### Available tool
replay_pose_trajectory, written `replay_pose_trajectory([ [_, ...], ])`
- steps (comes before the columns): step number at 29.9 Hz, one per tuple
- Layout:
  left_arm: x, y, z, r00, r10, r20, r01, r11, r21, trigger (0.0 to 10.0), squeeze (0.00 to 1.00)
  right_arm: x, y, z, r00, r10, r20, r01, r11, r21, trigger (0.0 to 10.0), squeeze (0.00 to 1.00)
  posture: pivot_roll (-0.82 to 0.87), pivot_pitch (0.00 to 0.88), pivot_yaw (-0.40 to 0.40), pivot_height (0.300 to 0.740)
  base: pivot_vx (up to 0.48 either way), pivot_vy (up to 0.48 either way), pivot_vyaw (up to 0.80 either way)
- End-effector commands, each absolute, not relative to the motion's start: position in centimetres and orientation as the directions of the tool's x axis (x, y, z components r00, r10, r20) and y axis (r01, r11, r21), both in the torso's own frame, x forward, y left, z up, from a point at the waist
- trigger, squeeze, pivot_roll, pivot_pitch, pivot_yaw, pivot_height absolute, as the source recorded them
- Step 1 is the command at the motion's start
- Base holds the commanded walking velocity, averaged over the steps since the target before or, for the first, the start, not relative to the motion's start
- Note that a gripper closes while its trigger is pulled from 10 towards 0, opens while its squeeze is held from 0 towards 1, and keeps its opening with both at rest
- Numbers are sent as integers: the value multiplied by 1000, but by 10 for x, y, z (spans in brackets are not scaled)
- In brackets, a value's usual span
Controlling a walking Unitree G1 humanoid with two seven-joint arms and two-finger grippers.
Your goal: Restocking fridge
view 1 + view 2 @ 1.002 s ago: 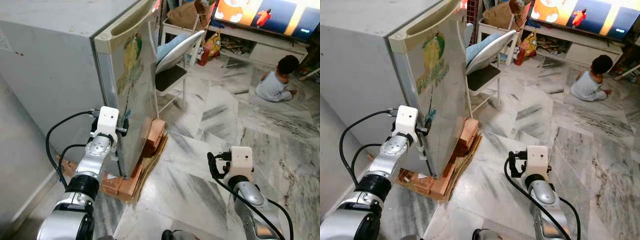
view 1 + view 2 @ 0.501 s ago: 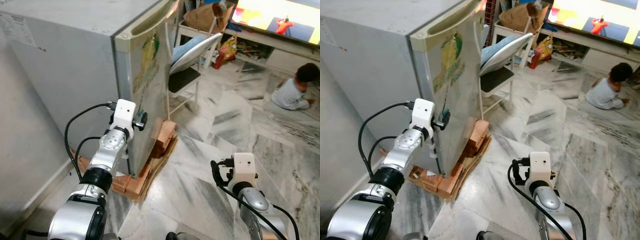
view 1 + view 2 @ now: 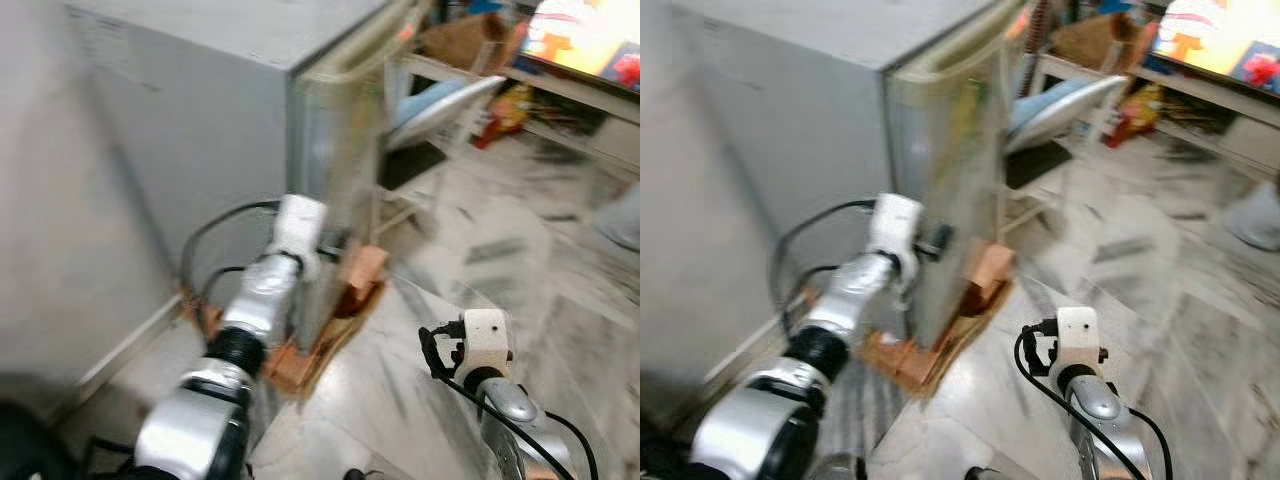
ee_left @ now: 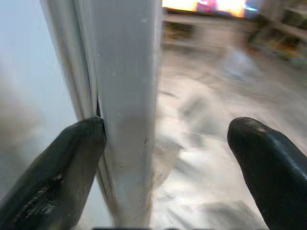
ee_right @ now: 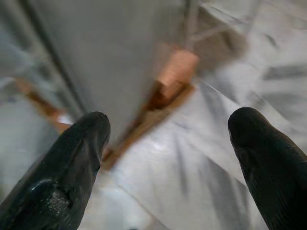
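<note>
The left gripper has its jaws spread wide, straddling the free edge of the fridge door: one finger sits at the seam between door and cabinet, the other hangs well out over the floor, so nothing is clamped. The right gripper hangs lower with jaws equally wide and empty, aimed at the bricks and cardboard under the fridge's front corner. The fridge stands to the robot's left on those bricks, its door apparently shut or barely ajar; the head views are blurred, so the gap cannot be judged. To open it well, I would work the inner finger deeper into the seam, close on the door's edge, then pull along the hinge arc, slowly, since the propped cabinet might rock. Nothing of the fridge's interior shows, so its contents cannot be told. A white chair stands just beyond the door's swing.
</note>
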State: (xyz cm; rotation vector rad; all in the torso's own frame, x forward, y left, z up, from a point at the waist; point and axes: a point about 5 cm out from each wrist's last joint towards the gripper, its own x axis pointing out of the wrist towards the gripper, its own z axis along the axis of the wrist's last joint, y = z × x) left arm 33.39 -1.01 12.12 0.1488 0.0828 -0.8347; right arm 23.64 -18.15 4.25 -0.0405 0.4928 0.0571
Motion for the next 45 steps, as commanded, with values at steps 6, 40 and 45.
replay_pose_trajectory([
  [6,304,-79,174,453,-887,88,870,461,172,10000,0,228,-185,35,855,45,-517,-63,998,-18,10000,0,-31,31,-67,740,0,0,0],
  [40,310,64,120,826,-563,-4,562,823,87,10000,0,248,-186,57,936,-21,-352,22,1000,-2,10000,0,10,22,-67,740,154,-225,-157],
  [45,304,111,109,927,-369,-65,374,919,121,10000,0,262,-183,82,976,-33,-217,30,999,-20,10000,0,62,28,-67,740,320,-355,-348],
])
